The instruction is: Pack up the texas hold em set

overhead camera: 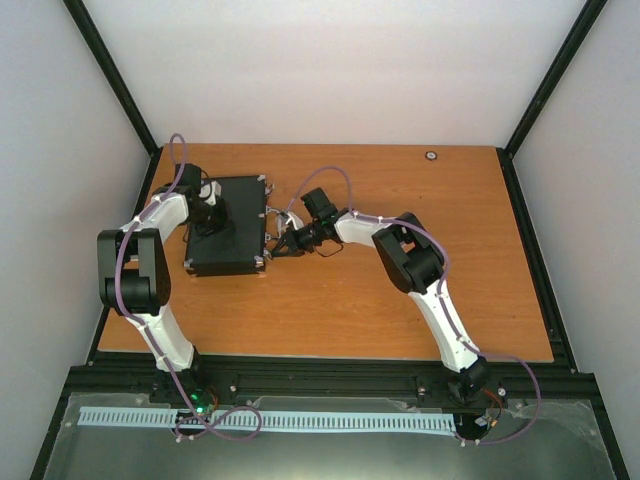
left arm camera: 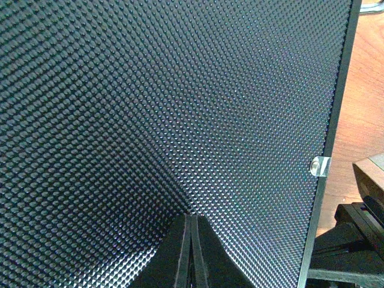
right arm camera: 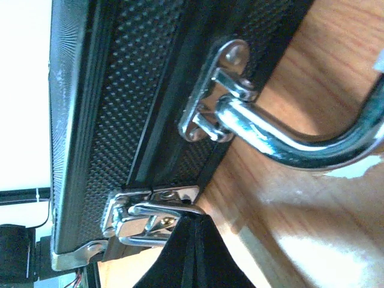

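The flat black case (overhead camera: 228, 225) lies closed on the wooden table, its silver handle (right arm camera: 312, 144) pointing right. My left gripper (overhead camera: 218, 215) is shut, and its tips (left arm camera: 191, 219) press down on the dimpled lid (left arm camera: 168, 108). My right gripper (overhead camera: 275, 245) is shut, and its tips (right arm camera: 193, 219) touch the silver latch (right arm camera: 150, 213) on the case's right side, near the front corner. The latch lever stands partly lifted off the case wall. One small round disc is in view.
A small round disc (overhead camera: 431, 155) lies on the table (overhead camera: 400, 300) at the far back right. Black frame posts stand at the back corners. The right arm's dark gripper body (left arm camera: 360, 228) shows beyond the case edge.
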